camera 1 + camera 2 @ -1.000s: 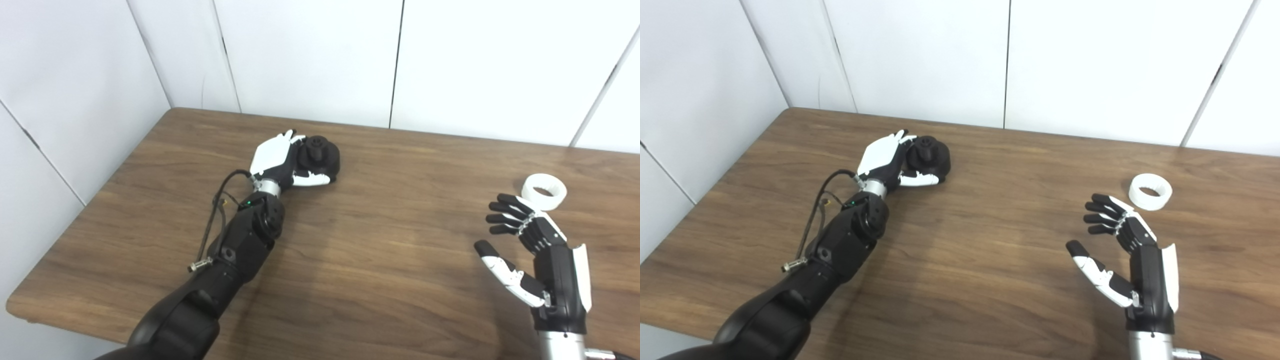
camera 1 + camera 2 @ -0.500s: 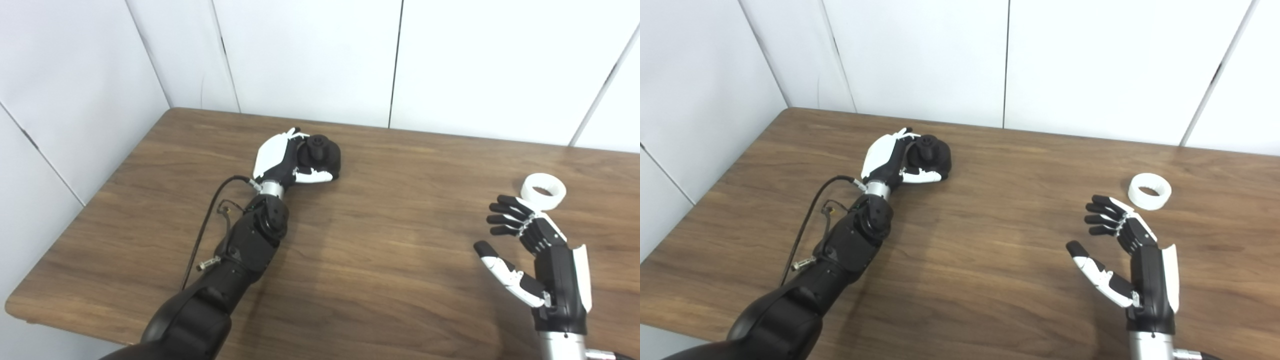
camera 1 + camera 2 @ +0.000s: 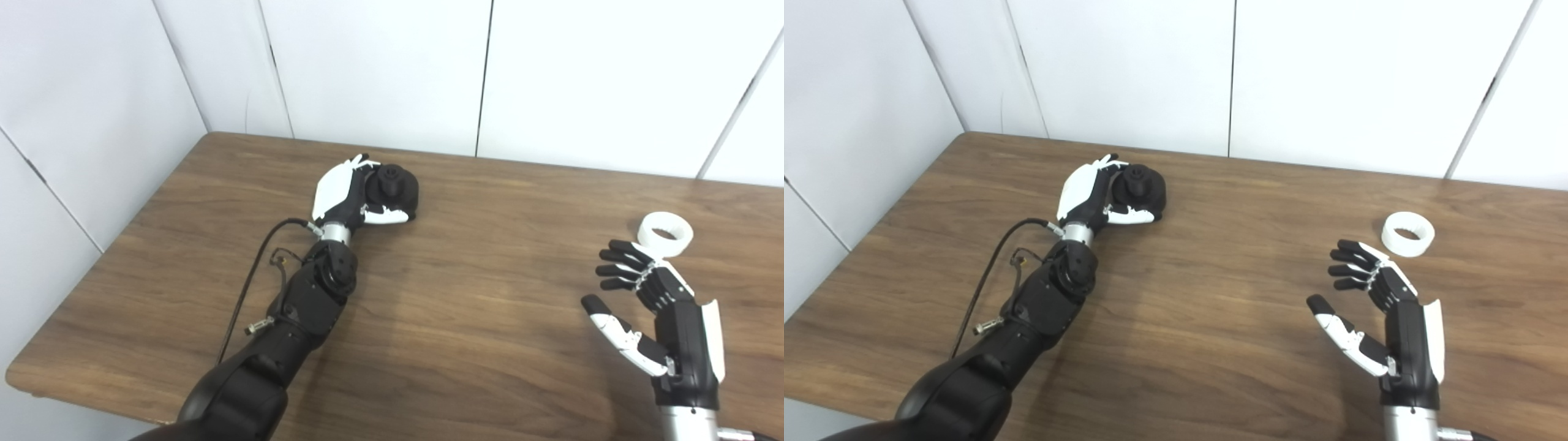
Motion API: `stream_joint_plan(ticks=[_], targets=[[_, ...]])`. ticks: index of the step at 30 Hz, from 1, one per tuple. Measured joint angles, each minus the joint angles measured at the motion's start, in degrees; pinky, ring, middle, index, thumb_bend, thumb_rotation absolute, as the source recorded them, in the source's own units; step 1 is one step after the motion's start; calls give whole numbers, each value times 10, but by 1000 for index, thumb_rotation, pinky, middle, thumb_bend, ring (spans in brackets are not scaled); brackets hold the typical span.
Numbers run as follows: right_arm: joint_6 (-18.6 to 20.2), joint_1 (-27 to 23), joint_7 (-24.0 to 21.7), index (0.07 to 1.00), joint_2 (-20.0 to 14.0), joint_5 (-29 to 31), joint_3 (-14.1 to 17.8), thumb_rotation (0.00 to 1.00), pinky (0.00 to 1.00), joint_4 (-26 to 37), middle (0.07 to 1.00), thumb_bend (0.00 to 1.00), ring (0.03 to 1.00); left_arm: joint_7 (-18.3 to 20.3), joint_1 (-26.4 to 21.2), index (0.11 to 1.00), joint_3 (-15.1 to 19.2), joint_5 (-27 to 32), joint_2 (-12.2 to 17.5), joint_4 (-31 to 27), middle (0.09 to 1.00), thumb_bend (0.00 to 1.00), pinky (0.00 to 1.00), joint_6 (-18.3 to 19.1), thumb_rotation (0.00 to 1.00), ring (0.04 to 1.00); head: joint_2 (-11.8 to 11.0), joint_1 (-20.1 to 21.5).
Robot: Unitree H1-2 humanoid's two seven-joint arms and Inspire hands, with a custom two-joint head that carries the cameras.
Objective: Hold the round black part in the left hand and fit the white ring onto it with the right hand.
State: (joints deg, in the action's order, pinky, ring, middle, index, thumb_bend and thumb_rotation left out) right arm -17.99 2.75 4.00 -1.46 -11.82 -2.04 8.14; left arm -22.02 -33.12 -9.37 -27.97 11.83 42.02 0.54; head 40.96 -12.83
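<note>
The round black part (image 3: pixel 397 188), with a small knob on top, sits on the wooden table (image 3: pixel 478 294) towards the far left. My left hand (image 3: pixel 344 197) wraps it from the left, thumb under its near side and fingers curled behind it. Whether the part rests on the table or is lifted clear I cannot tell. The white ring (image 3: pixel 665 233) lies flat on the table at the right. My right hand (image 3: pixel 655 306) hovers partly closed just in front of the ring, palm turned left, fingers loosely curled, holding nothing.
White wall panels (image 3: pixel 380 67) close off the table's far and left sides. A black cable (image 3: pixel 248 288) loops off my left forearm above the table. The table's left front corner (image 3: pixel 18 373) lies near the picture's bottom left.
My left forearm has swung a little to the right and forward, and the hand has closed tighter round the black part. The right hand and the ring have stayed put.
</note>
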Motion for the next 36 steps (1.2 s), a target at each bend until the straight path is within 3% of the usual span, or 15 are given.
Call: stream_joint_plan(ticks=[16, 21, 27, 36], targets=[[2, 0, -2, 728, 0, 2, 1, 265, 571, 0, 704, 611, 649, 49, 59, 594, -4, 15, -4, -101, 942, 855, 1000, 8, 235, 983, 0, 4], [2, -1, -2, 730, 0, 3, 1, 262, 568, 0, 705, 607, 647, 67, 85, 594, -13, 15, -4, -146, 937, 856, 959, 13, 249, 979, -2, 4], [2, -1, -2, 729, 0, 2, 1, 264, 572, 0, 701, 611, 646, 88, 114, 598, -23, 14, -9, -197, 942, 862, 995, 33, 265, 998, 0, 4], [2, -1, -2, 730, 0, 0, 1, 281, 572, -1, 704, 613, 648, 153, 164, 603, -42, 11, -6, -305, 963, 880, 1000, 77, 267, 1000, 0, 9]])
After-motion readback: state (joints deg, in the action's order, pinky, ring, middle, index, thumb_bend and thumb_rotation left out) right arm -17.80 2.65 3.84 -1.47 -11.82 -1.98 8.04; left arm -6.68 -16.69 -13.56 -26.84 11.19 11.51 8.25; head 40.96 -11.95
